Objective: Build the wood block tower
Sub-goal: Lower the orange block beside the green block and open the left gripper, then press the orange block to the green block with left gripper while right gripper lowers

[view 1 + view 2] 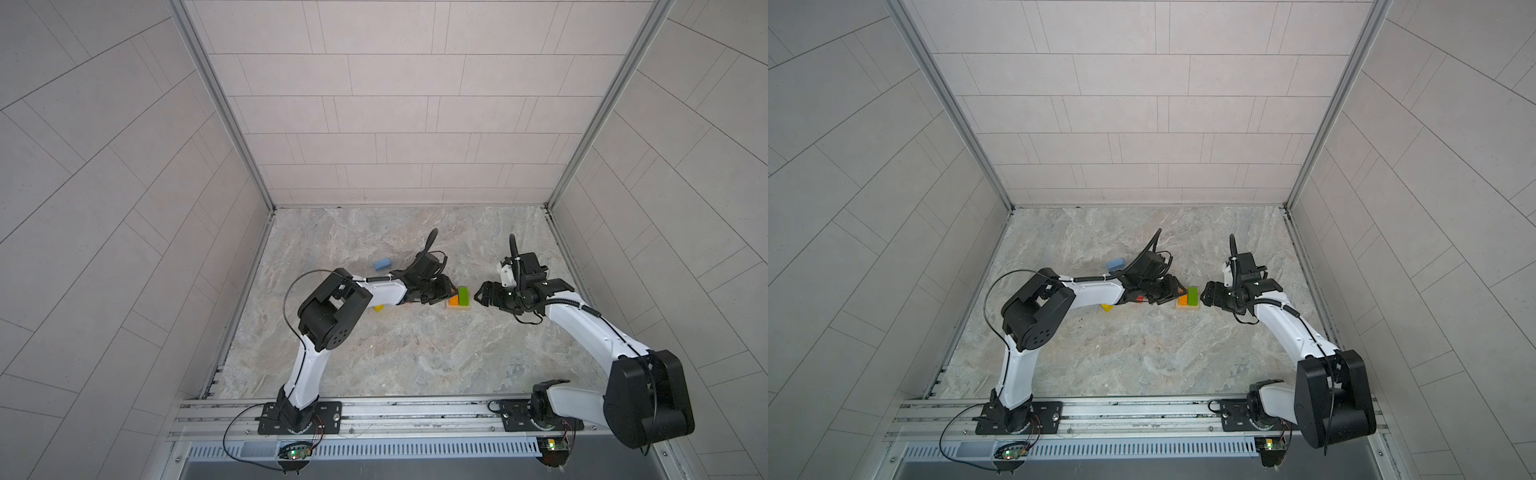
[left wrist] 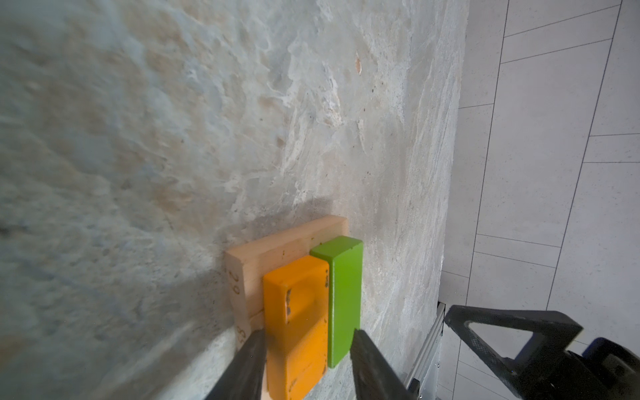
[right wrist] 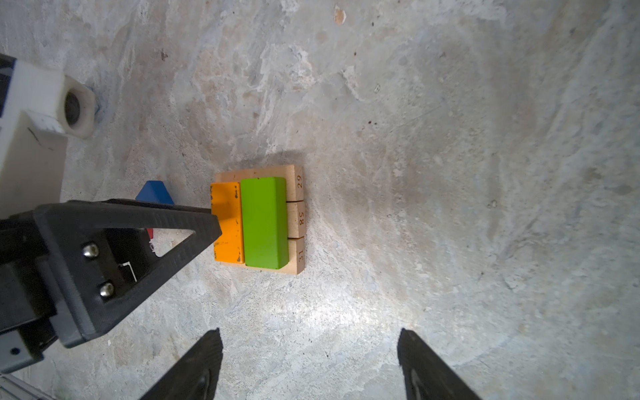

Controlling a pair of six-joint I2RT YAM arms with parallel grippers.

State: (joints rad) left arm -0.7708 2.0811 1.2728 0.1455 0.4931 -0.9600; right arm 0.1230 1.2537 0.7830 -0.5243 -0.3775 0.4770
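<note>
Orange brick [image 1: 453,298], long axis 12-to-6 o'clock, at 3 o'clock of nearer left end effector [image 2: 308,331], jaws narrowly parted astride it.

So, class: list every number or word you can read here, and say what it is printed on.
"29": end face of one outer tan bar.
"85": end face of the middle tan bar.
"31": end face of the other outer tan bar.
Left wrist view: digits on the tan base's opposite side, too blurred to read.
No other text.
</note>
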